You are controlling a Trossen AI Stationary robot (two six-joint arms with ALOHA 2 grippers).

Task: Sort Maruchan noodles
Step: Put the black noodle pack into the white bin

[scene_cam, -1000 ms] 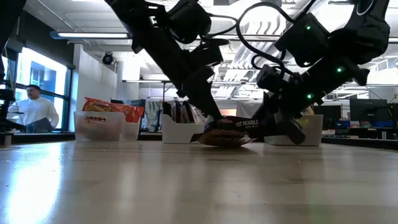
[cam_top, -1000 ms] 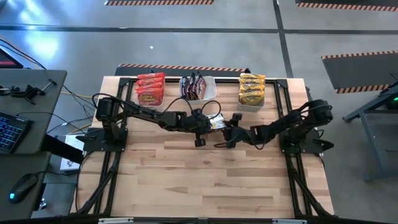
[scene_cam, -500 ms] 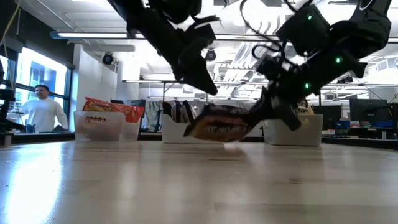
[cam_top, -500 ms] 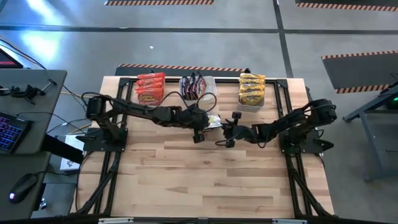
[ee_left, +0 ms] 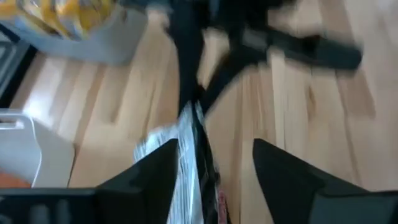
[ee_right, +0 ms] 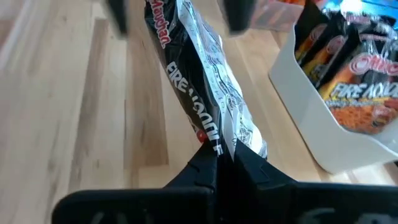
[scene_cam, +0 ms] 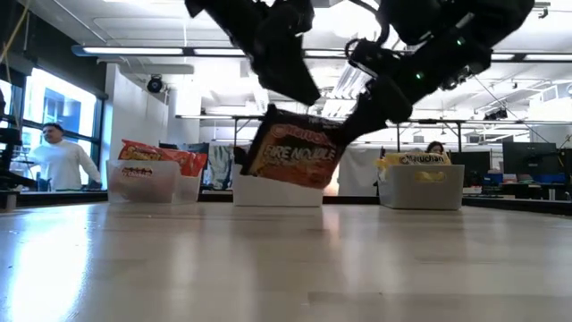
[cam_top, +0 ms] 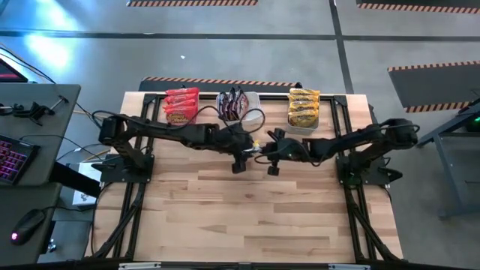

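Note:
A dark Maruchan noodles packet (scene_cam: 290,150), printed "Fire Noodle", hangs above the middle of the table, with my right gripper (ee_right: 225,155) shut on it. My left gripper (ee_left: 214,155) is open just above it; its fingers stand on either side of the packet's (ee_left: 194,155) other end, and I see no touch. In the high view both grippers meet in front of the middle tub, left (cam_top: 247,147) and right (cam_top: 265,151). At the far edge stand three tubs: red packets (cam_top: 181,107), dark packets (cam_top: 238,105), yellow packets (cam_top: 304,109). My right gripper pinches the packet's sealed end (ee_right: 214,144) between its two fingers. The fingers come slanting down from the table's right. The packet reaches away from them edge-on. It is lifted clear of the table, tilted, with its lower corner (scene_cam: 259,170) hanging toward the left.
Bare wood (cam_top: 255,217) fills the near half of the table. The white middle tub (ee_right: 323,143) is close beside the held packet. A person (scene_cam: 55,161) is in the room beyond the table, at the left of the low view.
The packet was tilted, held up at one end by my shut left gripper. My right gripper has shut on its other end and gone up and a little toward the table's left edge, rolling as it rose. The packet is now lifted clear and still on a slant. My left gripper has risen off it.

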